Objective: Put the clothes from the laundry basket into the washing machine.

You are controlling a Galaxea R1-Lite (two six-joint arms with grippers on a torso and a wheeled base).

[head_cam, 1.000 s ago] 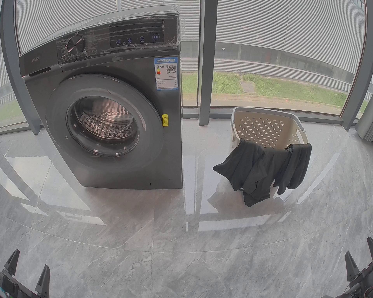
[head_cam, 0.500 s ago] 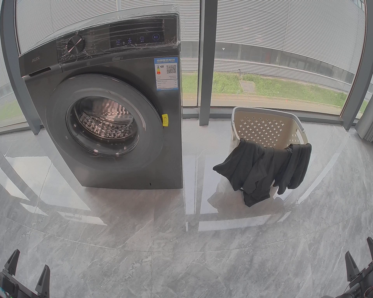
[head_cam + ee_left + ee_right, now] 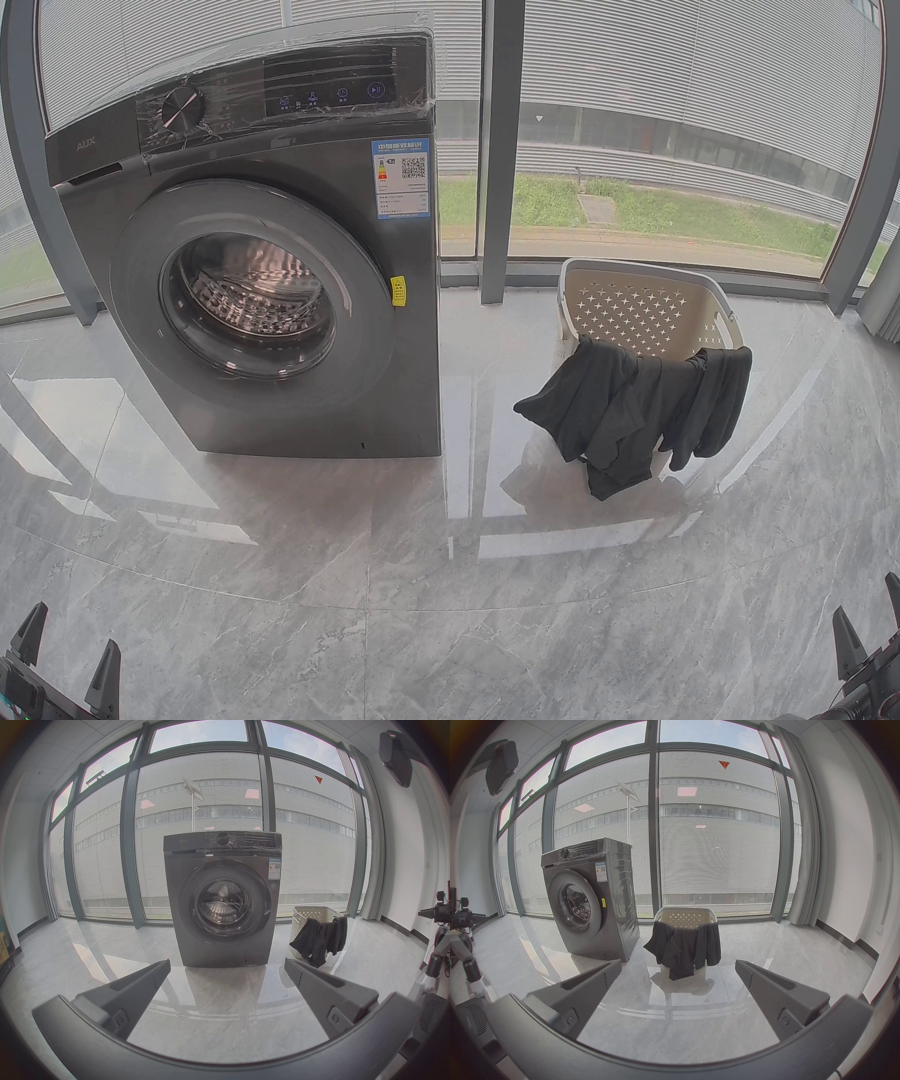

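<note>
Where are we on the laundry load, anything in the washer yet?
Done: nothing yet. The dark clothes hang over the front rim of the laundry basket, and the washing machine looks empty, its door apparently shut. In hand: nothing; the left gripper and right gripper sit low, jaws open, well short of both. Left: open the door, pick up the clothes, load them.
</note>
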